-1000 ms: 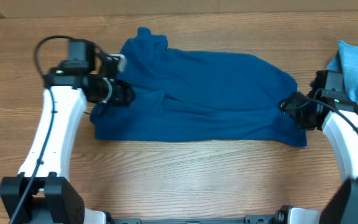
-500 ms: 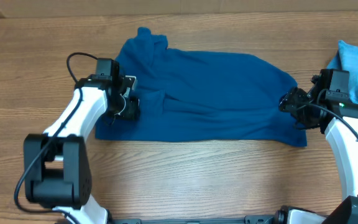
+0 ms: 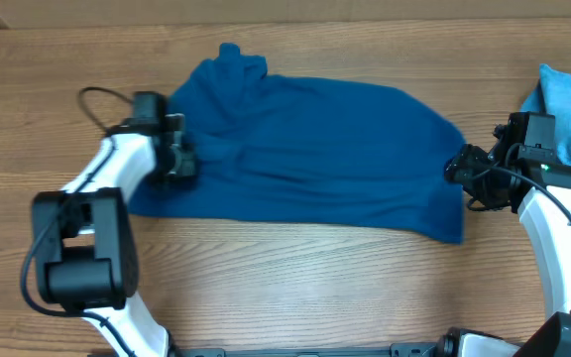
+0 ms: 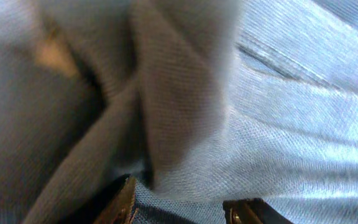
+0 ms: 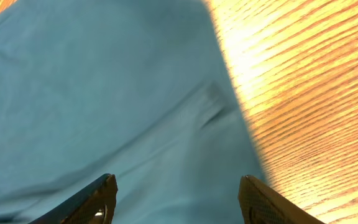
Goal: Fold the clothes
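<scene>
A large deep-blue shirt (image 3: pixel 315 149) lies spread across the middle of the wooden table (image 3: pixel 315 288). My left gripper (image 3: pixel 178 164) is at the shirt's left edge, part open around a bunched fold of it. In the left wrist view the fabric (image 4: pixel 278 124) fills the frame and sits between the fingertips (image 4: pixel 185 208). My right gripper (image 3: pixel 456 169) is open over the shirt's right edge. In the right wrist view its jaws (image 5: pixel 178 199) are spread wide above the flat fabric (image 5: pixel 104 93), with bare table (image 5: pixel 303 74) to the right.
A pile of light-blue garments (image 3: pixel 568 99) lies at the far right edge of the table, behind the right arm. A strip of bare wood runs in front of the shirt.
My left gripper has moved left, dragging the shirt's left edge with it. The whole shirt has shifted left and its lower right corner has drawn in. The right arm has hardly moved.
</scene>
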`<state>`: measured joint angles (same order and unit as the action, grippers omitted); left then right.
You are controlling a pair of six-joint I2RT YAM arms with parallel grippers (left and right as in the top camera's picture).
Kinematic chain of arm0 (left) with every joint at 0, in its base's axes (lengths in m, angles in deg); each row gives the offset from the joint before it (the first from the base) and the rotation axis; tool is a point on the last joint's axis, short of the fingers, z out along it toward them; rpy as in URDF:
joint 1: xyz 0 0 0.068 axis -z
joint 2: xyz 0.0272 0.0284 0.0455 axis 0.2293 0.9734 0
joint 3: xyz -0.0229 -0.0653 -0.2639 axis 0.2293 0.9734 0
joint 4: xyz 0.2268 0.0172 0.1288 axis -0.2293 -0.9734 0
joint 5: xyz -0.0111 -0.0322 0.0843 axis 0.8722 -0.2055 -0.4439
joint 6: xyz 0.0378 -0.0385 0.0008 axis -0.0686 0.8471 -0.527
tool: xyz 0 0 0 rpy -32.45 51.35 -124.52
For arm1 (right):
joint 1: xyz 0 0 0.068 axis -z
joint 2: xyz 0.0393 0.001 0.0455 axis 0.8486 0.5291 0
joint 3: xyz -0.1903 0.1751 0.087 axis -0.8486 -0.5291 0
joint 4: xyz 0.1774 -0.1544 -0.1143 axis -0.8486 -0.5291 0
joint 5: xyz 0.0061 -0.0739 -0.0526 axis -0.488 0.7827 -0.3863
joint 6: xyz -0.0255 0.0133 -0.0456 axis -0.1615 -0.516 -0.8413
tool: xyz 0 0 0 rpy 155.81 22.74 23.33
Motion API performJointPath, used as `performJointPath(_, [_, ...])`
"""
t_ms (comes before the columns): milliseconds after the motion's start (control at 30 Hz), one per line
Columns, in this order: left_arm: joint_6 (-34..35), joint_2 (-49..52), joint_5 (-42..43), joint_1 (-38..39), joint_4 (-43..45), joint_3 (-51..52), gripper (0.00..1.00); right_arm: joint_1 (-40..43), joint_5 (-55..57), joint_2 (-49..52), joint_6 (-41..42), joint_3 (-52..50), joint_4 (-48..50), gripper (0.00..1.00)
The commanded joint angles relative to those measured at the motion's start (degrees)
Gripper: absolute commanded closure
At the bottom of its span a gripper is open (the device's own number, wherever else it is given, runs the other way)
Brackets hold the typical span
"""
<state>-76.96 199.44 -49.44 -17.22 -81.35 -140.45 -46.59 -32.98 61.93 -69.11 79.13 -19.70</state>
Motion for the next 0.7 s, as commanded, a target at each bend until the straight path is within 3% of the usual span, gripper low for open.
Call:
performJointPath(0, [-1.88, 3.72, -3.37, -7.61, -1.42, 1.29, 0.5, -0.2, -0.31, -0.33, -0.61, 0.92, 0.52, 0.33])
performJointPath(233, [-4.39, 3.72, -2.56, -7.85, -4.83, 1.29, 0.5, -0.2, -0.33, -0.33, -0.61, 0.92, 0.44, 0.31])
performJointPath(467, [-3.67, 2.73, -1.51, -4.28, -6.01, 1.22, 0.5, -0.66, -2.54, -0.31, -0.2, -0.42, -5.79, 0.3])
performJointPath(667, [-1.7, -1.84, 2.01, -3.5, -6.25, -1.16, 0.48, -2.51, -10.19, 0.37, -4.96, -1.46, 1.29, 0.29])
